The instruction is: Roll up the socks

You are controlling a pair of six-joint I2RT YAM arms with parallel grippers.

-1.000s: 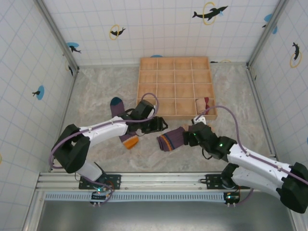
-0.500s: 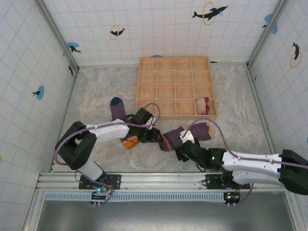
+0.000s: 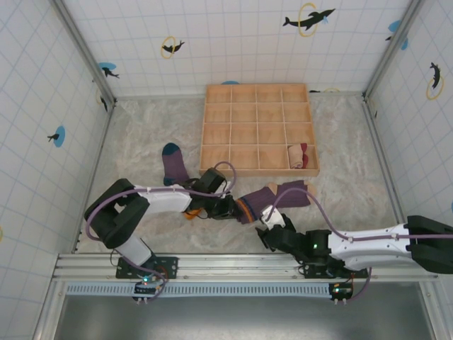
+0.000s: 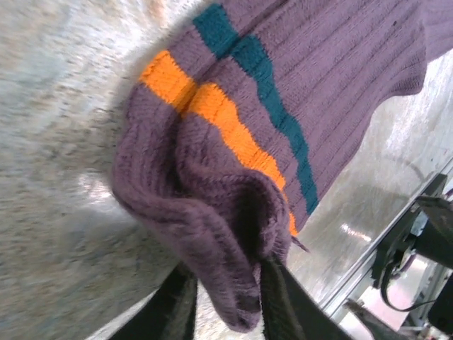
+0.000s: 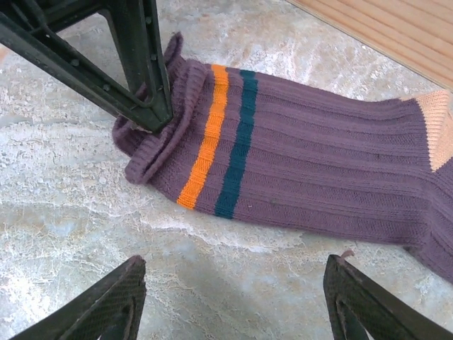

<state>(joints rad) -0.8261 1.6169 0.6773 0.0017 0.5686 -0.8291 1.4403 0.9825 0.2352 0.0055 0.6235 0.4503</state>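
Purple ribbed knit makes up the striped sock (image 5: 311, 170), which is banded in orange and teal close to the cuff (image 5: 152, 152) and finished with a tan toe (image 5: 439, 127). It is laid out flat on the table (image 3: 141, 142), just in front of the wooden tray (image 3: 257, 86) and between the two arms. The cuff end is turned toward the left arm.

The cuff is folded over on itself into a first soft lip. That lip is pinched between the closed fingers of the left claw (image 4: 226, 283), so the roll is judged to be barely begun. The right claw (image 5: 233, 297) is held spread wide above the bare table just beside the sock's leg, with nothing between its fingers.

The knit is judged light, limp and stretchy. It can be expected to sag, bunch and spring open if released, and to drag on the rough table rather than slide. The best hold is taken to be at the thick folded cuff, where several layers can be clamped together. The flat leg further along is better pressed down than pinched.

Well to the left, a teal-toed sock (image 3: 173, 166) is lying partly under the left arm. A tan sock (image 3: 299, 156) with a dark-red band is seen bundled in the tray's nearest row, in the rightmost compartment.
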